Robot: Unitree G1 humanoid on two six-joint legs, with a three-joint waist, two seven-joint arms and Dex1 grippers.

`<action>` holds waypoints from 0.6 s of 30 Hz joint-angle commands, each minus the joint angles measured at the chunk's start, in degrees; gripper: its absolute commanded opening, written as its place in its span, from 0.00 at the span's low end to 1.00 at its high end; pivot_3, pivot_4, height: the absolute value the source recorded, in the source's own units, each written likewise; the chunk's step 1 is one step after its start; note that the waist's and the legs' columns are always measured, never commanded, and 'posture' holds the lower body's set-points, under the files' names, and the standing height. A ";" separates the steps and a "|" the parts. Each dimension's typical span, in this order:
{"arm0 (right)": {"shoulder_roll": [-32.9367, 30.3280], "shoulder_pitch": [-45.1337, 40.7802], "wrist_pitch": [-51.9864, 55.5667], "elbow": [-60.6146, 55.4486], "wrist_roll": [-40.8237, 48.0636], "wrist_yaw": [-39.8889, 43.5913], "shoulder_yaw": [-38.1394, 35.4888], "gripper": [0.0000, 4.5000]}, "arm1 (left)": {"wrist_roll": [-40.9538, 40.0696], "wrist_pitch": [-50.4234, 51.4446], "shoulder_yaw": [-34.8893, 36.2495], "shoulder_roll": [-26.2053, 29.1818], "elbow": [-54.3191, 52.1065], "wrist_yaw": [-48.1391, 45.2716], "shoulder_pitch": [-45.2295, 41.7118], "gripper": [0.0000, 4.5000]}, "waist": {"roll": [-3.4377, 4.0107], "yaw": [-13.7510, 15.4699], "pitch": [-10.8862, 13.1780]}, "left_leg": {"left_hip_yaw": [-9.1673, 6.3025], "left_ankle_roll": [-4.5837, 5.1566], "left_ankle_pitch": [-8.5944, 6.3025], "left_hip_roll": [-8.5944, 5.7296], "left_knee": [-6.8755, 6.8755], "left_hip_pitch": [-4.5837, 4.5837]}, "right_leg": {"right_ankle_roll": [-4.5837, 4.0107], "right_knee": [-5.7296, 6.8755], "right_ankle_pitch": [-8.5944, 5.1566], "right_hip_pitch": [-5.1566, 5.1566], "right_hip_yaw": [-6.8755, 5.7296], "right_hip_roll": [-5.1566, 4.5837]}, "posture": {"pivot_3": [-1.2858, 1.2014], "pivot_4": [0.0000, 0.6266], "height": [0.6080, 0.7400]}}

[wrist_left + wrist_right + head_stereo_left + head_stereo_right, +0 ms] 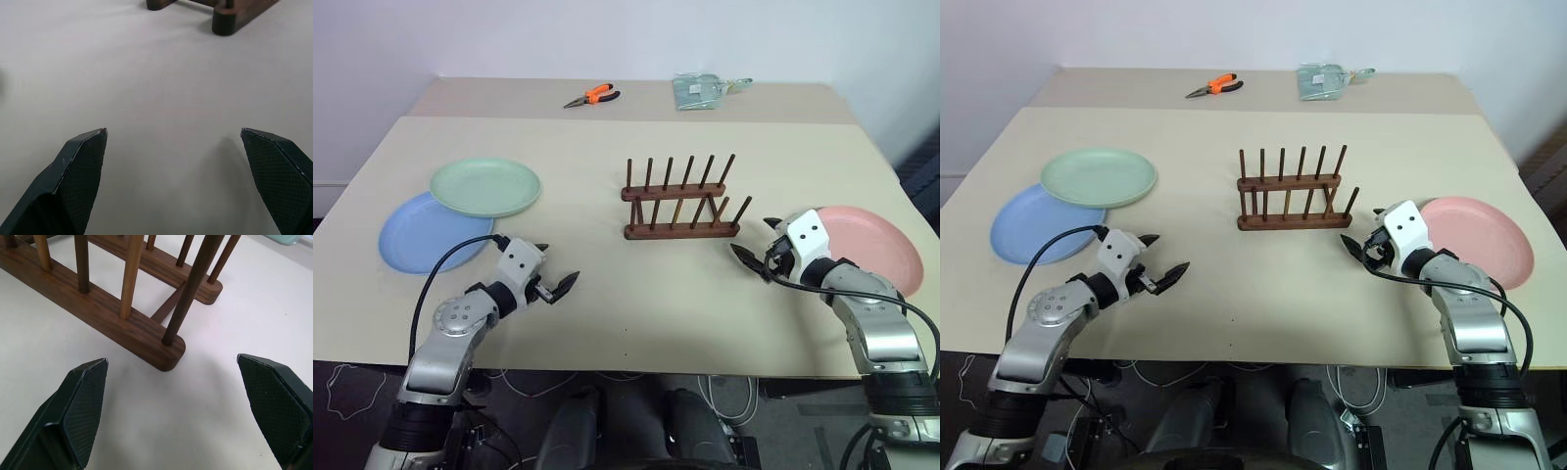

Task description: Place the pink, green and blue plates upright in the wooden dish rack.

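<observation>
Wooden dish rack (678, 200) empty mid-table; pliers (590, 96) behind; both grippers' fingers spread, holding nothing.

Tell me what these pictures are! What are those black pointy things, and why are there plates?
It's a robot with two arms. Two pictures come from cameras in its head, looking down at a table. The other two come from cameras on its wrists, so you see the black fingers up close. The left gripper and right gripper are both open and hold nothing. In the middle stands a wooden dish rack, with no plates in it. The green plate lies partly on the blue plate, the pink plate on the right. Far back lie orange-handled pliers.
</observation>
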 commanded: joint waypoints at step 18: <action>2.86 1.87 0.97 -6.00 1.60 -2.25 -0.73 0.96 | 2.47 -9.41 -10.77 -3.63 27.00 -15.01 -23.55 1.00 | -0.01 0.33 0.01 | 0.00 0.02 0.00 -0.08 0.09 -0.03 | 0.18 0.01 0.10 0.02 -0.04 0.13 | 0.52 0.24 0.98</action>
